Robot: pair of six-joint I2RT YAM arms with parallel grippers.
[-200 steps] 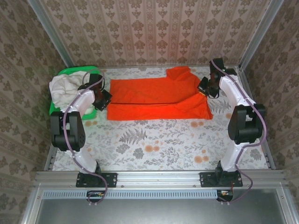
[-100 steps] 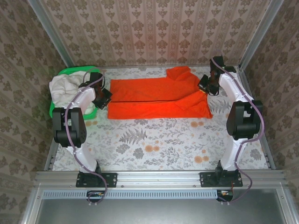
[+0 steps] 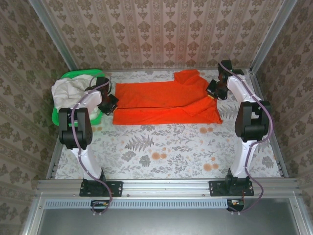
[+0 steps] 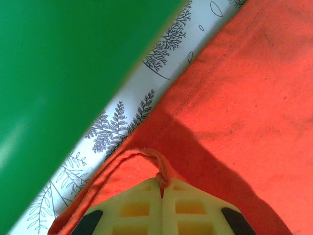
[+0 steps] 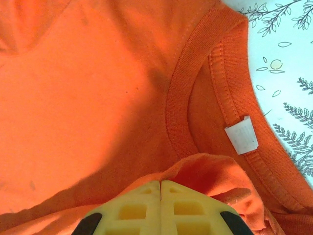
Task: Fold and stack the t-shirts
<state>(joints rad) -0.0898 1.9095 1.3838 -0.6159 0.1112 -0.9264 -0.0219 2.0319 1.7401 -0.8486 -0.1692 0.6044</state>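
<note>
Far left: green basket [image 3: 62,77] is seen at the far-left corner of the tabletop [image 3: 161,152], with the white t-shirt [image 3: 67,92] bunched in it and hanging over its rim.

Left hand [image 3: 108,102] is placed just right of the basket, at the left end of the orange-red t-shirt [image 3: 161,100]. On the left wrist cam the hand [image 4: 162,183] is seen clamped: fingers [image 4: 132,208] are pressed together with a small fold of the orange-red t-shirt [image 4: 244,107] edge pinched between the tips. A strip of fern-print tabletop [image 4: 146,83] is visible between the shirt edge and the basket wall [image 4: 63,73], which is blurred and close to the lens.

Centre: the orange-red t-shirt is spread flat across the far half of the tabletop, long axis left to right, with one layer lying over another along a lengthwise line. A sleeve is seen sticking out toward the back wall at the right end.

Right: right hand [image 3: 214,91] is placed at the shirt's right end. On the right wrist cam the hand [image 5: 160,185] is also clamped shut on orange-red cloth, which is bunched over the fingers [image 5: 190,208]. The collar [image 5: 180,98] and a white label [image 5: 241,135] are seen just beyond, lying flat, with tabletop [image 5: 288,63] to the right.
</note>
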